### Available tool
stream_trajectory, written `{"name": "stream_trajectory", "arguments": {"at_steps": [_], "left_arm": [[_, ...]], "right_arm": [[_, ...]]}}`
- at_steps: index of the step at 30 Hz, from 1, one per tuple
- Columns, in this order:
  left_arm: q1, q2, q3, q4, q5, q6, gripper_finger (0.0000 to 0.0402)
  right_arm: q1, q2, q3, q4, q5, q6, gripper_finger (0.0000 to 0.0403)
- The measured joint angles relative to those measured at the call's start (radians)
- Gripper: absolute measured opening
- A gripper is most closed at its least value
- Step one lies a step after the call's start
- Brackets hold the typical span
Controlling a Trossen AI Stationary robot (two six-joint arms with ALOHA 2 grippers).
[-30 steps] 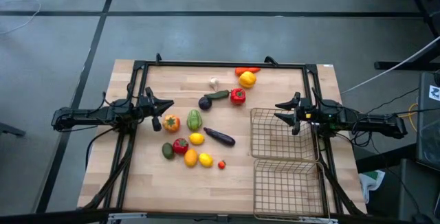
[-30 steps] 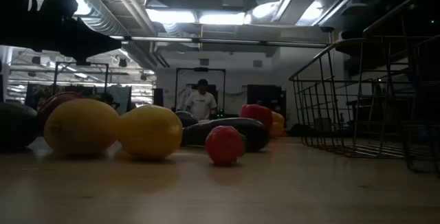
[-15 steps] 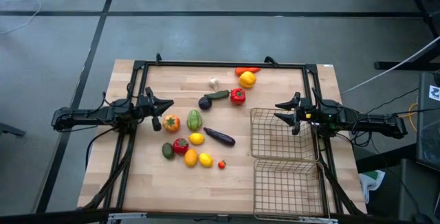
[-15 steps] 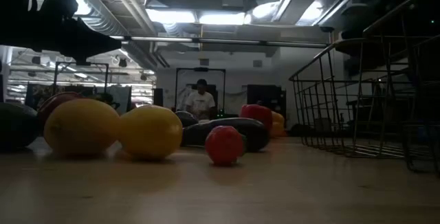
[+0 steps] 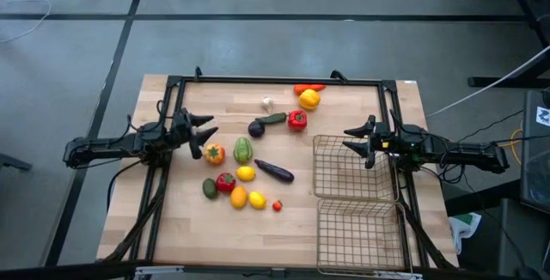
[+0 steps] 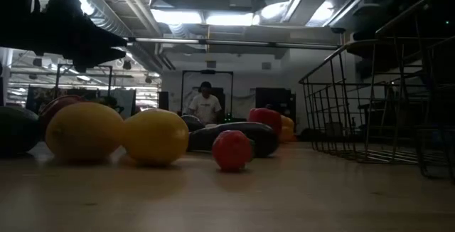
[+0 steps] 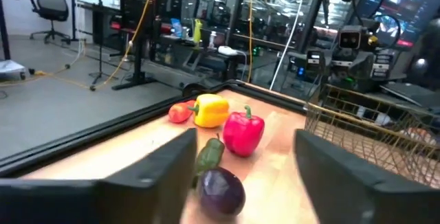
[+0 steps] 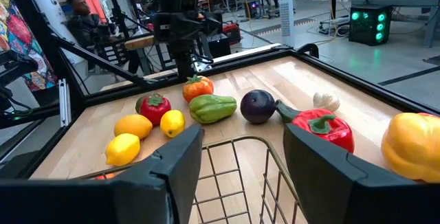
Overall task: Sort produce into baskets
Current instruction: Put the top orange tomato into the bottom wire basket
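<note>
Left tool (image 5: 206,134) spread, empty | right tool (image 5: 351,139) spread | eggplant (image 5: 274,171) lies diagonal

On the counter (image 5: 344,228) my left hand (image 5: 202,134) sits at the left side, my right hand (image 5: 355,139) at the right, above the rim of the farther basket (image 5: 352,168). The nearer basket (image 5: 361,235) lies just in front of it, the two side by side. The produce (image 5: 249,155) spreads between my hands: one cluster near the far edge, another in the middle beside my left hand. Both baskets lie right of it all. A person (image 6: 205,106) stands in the room behind.
</note>
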Motion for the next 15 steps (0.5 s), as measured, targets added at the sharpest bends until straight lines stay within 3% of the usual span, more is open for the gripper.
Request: {"name": "stream_trajectory", "arguments": {"at_steps": [6, 12, 15], "left_arm": [[-0.001, 0.000, 0.000, -0.001, 0.000, -0.120, 0.0344], [-0.001, 0.043, 0.076, -0.014, 0.038, -0.122, 0.0393], [-0.001, 0.105, 0.152, -0.035, 0.056, -0.079, 0.0397]], "right_arm": [[0.000, 0.000, 0.000, 0.000, 0.000, 0.000, 0.0204], [0.000, 0.000, 0.000, 0.000, 0.000, 0.000, 0.0204], [0.000, 0.000, 0.000, 0.000, 0.000, 0.000, 0.0204]]}}
